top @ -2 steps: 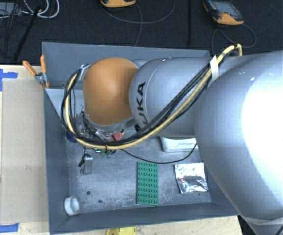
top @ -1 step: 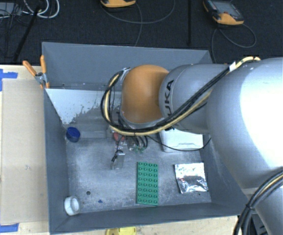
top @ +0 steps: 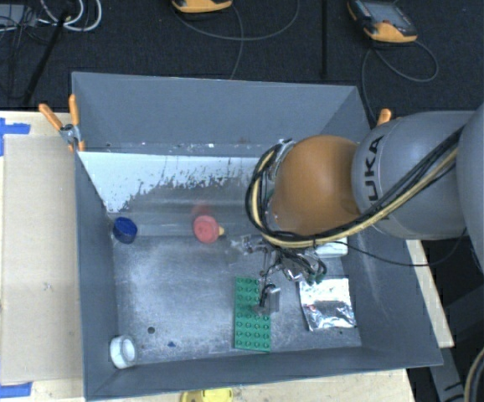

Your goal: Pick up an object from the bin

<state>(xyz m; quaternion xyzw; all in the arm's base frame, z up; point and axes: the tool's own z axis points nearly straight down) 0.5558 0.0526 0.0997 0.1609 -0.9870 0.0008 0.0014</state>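
My gripper (top: pixel 268 295) hangs below the arm's orange cover, low over the bin floor right of centre. Its tip is over the upper right part of a flat green studded building plate (top: pixel 250 321), which lies lengthwise on the floor. I cannot tell whether it touches the plate. Just to the right lies a crinkled silver foil packet (top: pixel 328 304), close beside the gripper.
A pink round piece (top: pixel 206 229) lies near the back wall, with a blue cap (top: pixel 125 230) further left. A white cap (top: pixel 122 351) sits in the front left corner. The arm and its cables cover the bin's right side.
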